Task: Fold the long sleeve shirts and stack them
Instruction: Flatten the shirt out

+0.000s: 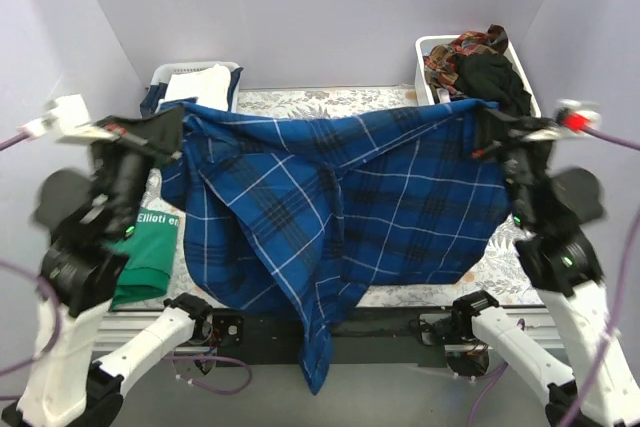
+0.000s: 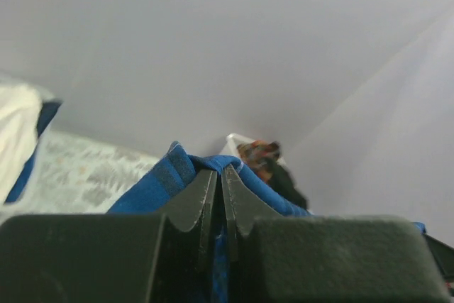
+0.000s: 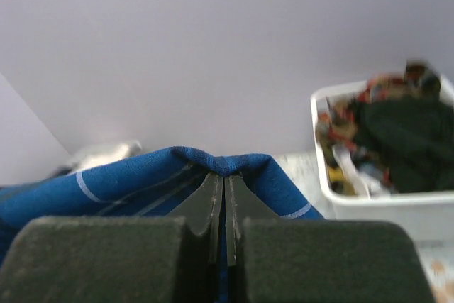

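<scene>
- Shirt [image 1: 350, 197]: dark blue plaid with thin white lines, held up over the worktop and spread wide from left to right between the two hands.
- Its top edge runs from one hand to the other and sags a little in the middle. The body hangs in loose folds over the middle of the worktop.
- One long strip of the shirt drops past the near edge, between the two arm bases.
- Left hand [image 2: 220, 175]: fingers closed on a bunched corner of the shirt, at the left of the scene, raised above the worktop.
- Right hand [image 3: 224, 179]: fingers closed on the opposite top corner, at the right, at about the same height.
- Worktop [image 1: 500, 265]: covered by a pale grey floral cloth [image 1: 320, 99], which shows along the far edge and at the near right. The shirt hides most of it.
- Green garment [image 1: 150, 257]: lies at the near left, partly under the left arm, with white lettering on it.
- Left bin [image 1: 170, 71]: white, at the far left, holding white and dark blue fabric.
- Right bin [image 1: 428, 47]: white, at the far right, heaped with black and patterned clothes [image 1: 490, 67].
- Walls [image 1: 320, 7]: plain pale lilac, closing in the worktop on the far, left and right sides.
</scene>
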`<state>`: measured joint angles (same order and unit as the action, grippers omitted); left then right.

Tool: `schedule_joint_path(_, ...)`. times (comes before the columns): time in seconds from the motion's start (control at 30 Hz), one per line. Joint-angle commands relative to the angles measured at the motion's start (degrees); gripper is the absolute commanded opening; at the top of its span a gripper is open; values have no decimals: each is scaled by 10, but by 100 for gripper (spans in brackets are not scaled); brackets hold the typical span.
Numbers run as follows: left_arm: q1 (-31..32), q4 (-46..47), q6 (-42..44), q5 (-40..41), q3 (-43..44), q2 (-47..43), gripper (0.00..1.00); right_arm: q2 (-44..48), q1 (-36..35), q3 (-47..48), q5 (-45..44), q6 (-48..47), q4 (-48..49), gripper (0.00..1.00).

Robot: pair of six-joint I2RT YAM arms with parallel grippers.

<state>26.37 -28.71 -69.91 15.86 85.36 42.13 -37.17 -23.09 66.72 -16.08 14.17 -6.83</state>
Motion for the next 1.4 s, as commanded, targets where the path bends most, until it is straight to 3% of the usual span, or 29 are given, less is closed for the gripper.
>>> schedule_joint_path(0.0, -3, -62, -71, 103, -136, 80, 4, -93, 2, -89, -34, 55, -13, 1)
schedule_joint_path(0.1, -4, -66, -134, 134, -224, 132, 0, -161, 3, -131, -45, 82, -12, 1)
schedule_joint_path(0.2, -6, -43, -155, 140, -253, 198, 0, -248, 9, -131, -56, 86, -5, 1)
schedule_joint_path(0.4, -32, -35, -181, 142, -240, 326, 0, -377, 41, -82, -22, 77, 2, 1)
schedule_joint_path(0.63, -109, -18, -172, 89, -209, 385, 9, -459, 79, -20, 16, 77, -1, 1)
schedule_joint_path(0.7, -113, 3, -158, 74, -205, 390, 15, -490, 86, -4, 22, 70, -3, 2)
schedule_joint_path(0.73, -115, 21, -142, 59, -202, 405, 22, -499, 90, 8, 25, 68, -3, 13)
schedule_joint_path(0.8, -116, 30, -125, 51, -182, 424, 24, -518, 93, 29, 25, 72, -5, 33)
schedule_joint_path(0.83, -119, 31, -108, 47, -172, 441, 31, -521, 96, 35, 37, 69, -5, 45)
schedule_joint_path(0.87, -120, 31, -100, 31, -163, 449, 39, -525, 95, 46, 41, 67, -5, 48)
schedule_joint_path(0.97, -122, 23, -91, 35, -145, 444, 83, -507, 95, 50, 51, 57, -6, 56)
schedule_joint_path(1.1, -124, 15, -68, 12, -148, 394, 94, -463, 94, 41, 124, 13, -24, 58)
schedule_joint_path(1.37, -124, -21, -32, -69, -226, 279, 98, -368, -24, -75, 243, -56, -121, 60)
